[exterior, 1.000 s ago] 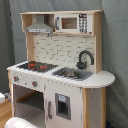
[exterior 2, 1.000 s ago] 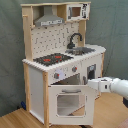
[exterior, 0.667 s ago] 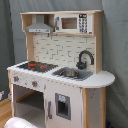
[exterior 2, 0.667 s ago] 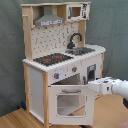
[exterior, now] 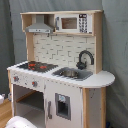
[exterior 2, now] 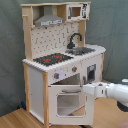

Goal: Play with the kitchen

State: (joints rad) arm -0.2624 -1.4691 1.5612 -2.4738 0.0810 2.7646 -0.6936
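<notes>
No legible writing or brand is seen on anything. In the second exterior view the gripper [exterior 2: 86, 90] is seen at about 4 o'clock in the frame, at the end of a white, rounded arm [exterior 2: 114, 92] entering from 3 o'clock. Its tip is seen in front of the top of the oven door [exterior 2: 69, 102], near the right end of the handle, which is swung partly open; whether the fingers are parted or closed cannot be told.

The kitchen [exterior 2: 60, 60] is placed mid-frame in both exterior views, standing upright on a wooden floor [exterior 2: 15, 119] before a grey-green curtain [exterior 2: 112, 30]. It is built of white panels framed in light wood. The oven door is white with a clear rectangular window. Above it, two round knobs [exterior 2: 56, 76] are set in the front panel. A black stovetop [exterior 2: 52, 59] with red rings is laid beside a metal sink [exterior: 71, 73] with a curved black faucet [exterior: 85, 59]. A grey hood [exterior: 40, 27] and a pegboard back [exterior: 60, 50] are seen above
</notes>
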